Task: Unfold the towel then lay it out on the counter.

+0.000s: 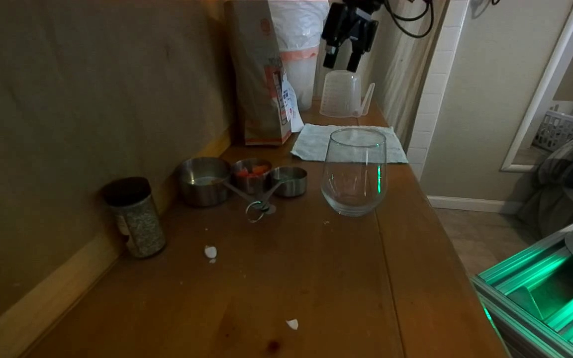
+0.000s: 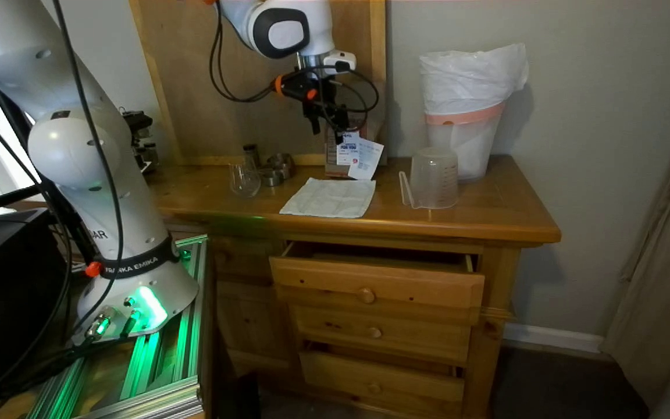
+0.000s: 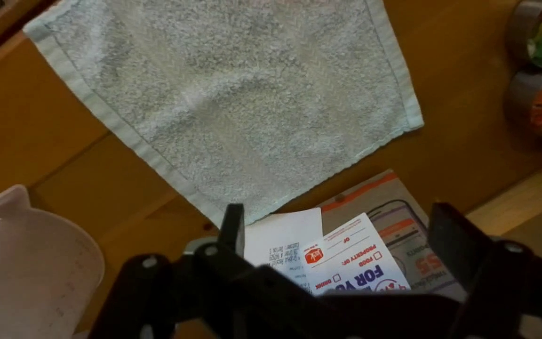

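Terry cloth, pale and hemmed, makes up the towel (image 3: 252, 103), spread just beside the front edge of the bench (image 2: 486, 203) and seemingly laid out. It should prove light, limp and hardly slippery, with little to break; any straightening wants a pinch at its back corner (image 3: 411, 118) clear of the paper slips (image 3: 355, 259). The end effector (image 1: 340, 66) hangs with jaws wide, holding nothing.

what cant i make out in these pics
Towel: upper part cut off by the wrist view's top edge.
White slip: lower print hidden behind the gripper in the wrist view.
Plastic jug: cut off by the wrist view's left edge.
Jar label: too dim to read in an exterior view.
Top drawer: inside lost in shadow behind its front, in an exterior view.
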